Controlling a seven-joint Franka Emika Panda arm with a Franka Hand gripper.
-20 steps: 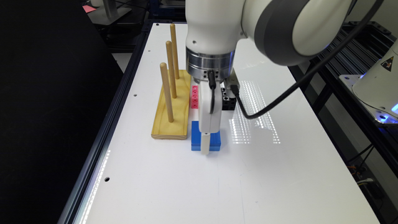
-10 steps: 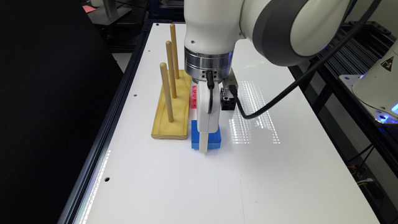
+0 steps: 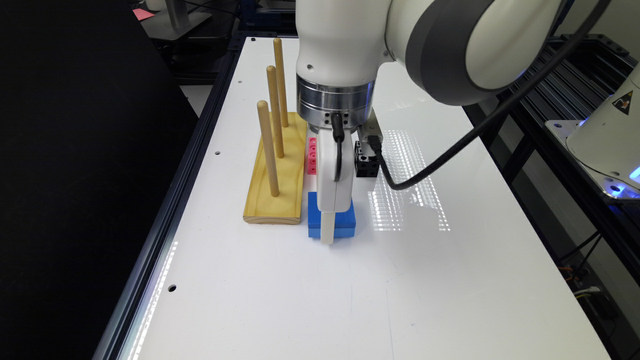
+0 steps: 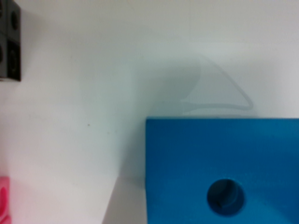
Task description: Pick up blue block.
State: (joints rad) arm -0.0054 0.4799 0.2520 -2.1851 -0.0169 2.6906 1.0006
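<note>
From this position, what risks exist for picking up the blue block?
1. The wooden peg base lies close beside the blue block; a sideways shift may push the block against it.
2. The tool is low at the block's near edge, so the grip may be off-centre and the block may tilt.
3. The pink block and black block are near and may get bumped.

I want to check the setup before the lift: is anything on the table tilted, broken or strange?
Nothing stands out. The blue block lies flat on the white table, beside the wooden peg board, whose three pegs stand upright. The pink block and black block rest behind it.
</note>
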